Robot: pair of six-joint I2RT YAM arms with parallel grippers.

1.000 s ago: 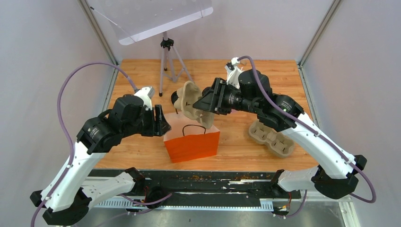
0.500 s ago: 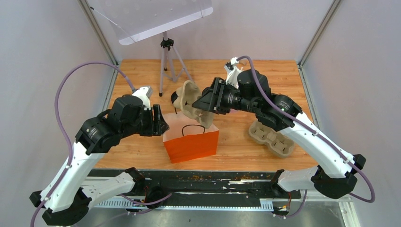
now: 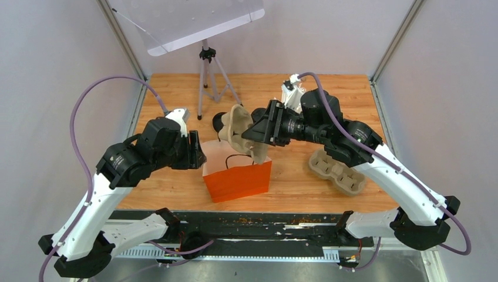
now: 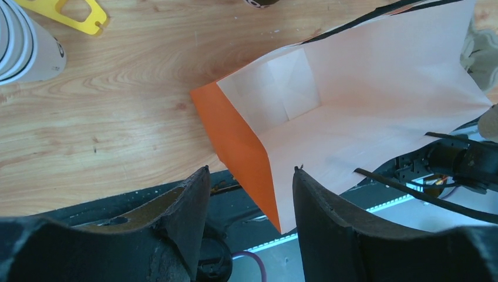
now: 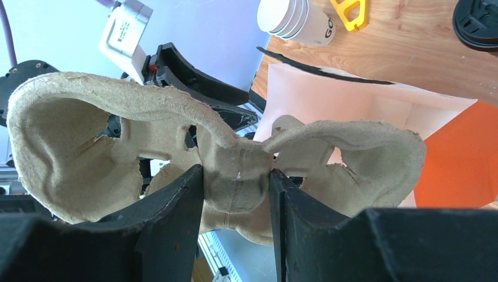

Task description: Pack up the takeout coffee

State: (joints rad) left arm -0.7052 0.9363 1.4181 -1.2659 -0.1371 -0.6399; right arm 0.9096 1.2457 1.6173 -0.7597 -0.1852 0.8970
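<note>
My right claw (image 5: 235, 173) is clenched on the middle web of a brown pulp cup tray (image 5: 70, 129), one finger on each side of the narrow neck between two cup wells. From above, the tray hangs tilted on edge over the open mouth of the orange paper bag (image 3: 238, 179), with its lower end down at the bag's rim.

The bag stands upright near the front middle of the table (image 4: 129, 106). My left claw (image 4: 251, 170) sits at the bag's left corner with its fingers spread. The orange side wall runs between them, and I see a gap on either side, so it is not pinching the paper.

The white paper cups (image 5: 296, 20) are nested in a stack lying on its side on the table, outside the bag and beyond its far left corner. A yellow plastic piece (image 5: 351, 12) lies just beside them. A round black lid (image 5: 478, 20) rests on the wood behind the bag.

A second pulp tray (image 3: 337, 170) lies flat on the table under my right arm, well to the right of the bag.
</note>
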